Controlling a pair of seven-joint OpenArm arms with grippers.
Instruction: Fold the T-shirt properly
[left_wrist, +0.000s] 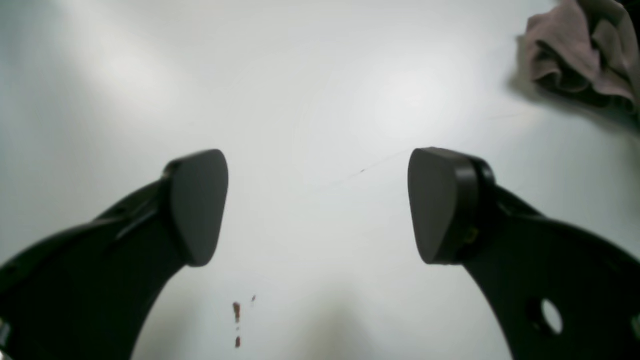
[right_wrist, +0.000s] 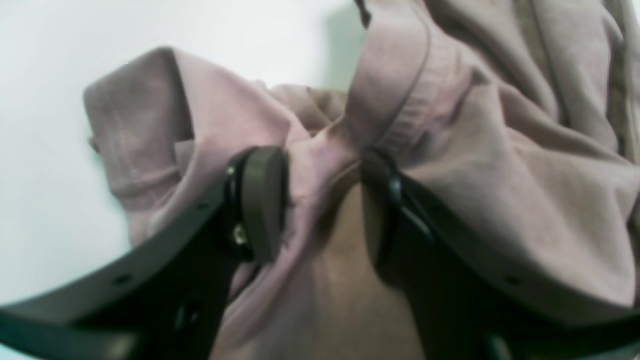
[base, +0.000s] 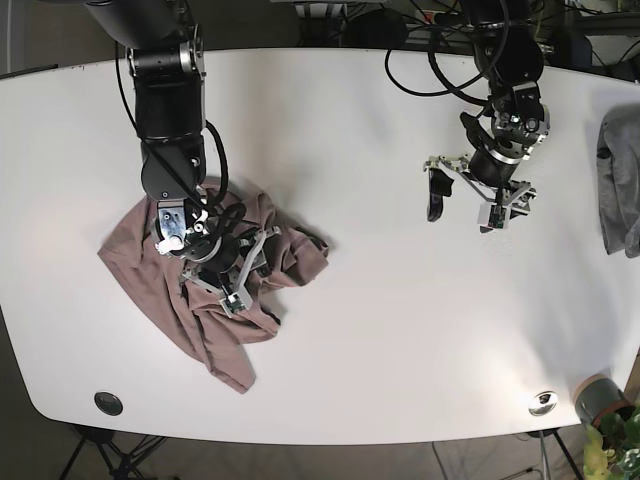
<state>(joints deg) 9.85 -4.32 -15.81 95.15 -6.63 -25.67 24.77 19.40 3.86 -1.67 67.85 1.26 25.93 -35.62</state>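
Observation:
A dusty-pink T-shirt (base: 200, 300) lies crumpled on the white table (base: 380, 330) at the left. In the base view my right gripper (base: 232, 272) is down in the middle of the heap. In the right wrist view its fingers (right_wrist: 262, 200) stand part open around a bunched fold of the T-shirt (right_wrist: 500, 165) next to a ribbed hem. My left gripper (base: 465, 205) hovers over bare table at the right, apart from the shirt. The left wrist view shows it (left_wrist: 317, 205) open and empty.
A grey garment (base: 620, 185) lies at the table's right edge. A crumpled pinkish cloth (left_wrist: 580, 50) shows in the left wrist view's top right corner; I cannot tell which garment it is. Small red marks (left_wrist: 236, 312) dot the table. A pot (base: 597, 398) stands at the front right corner.

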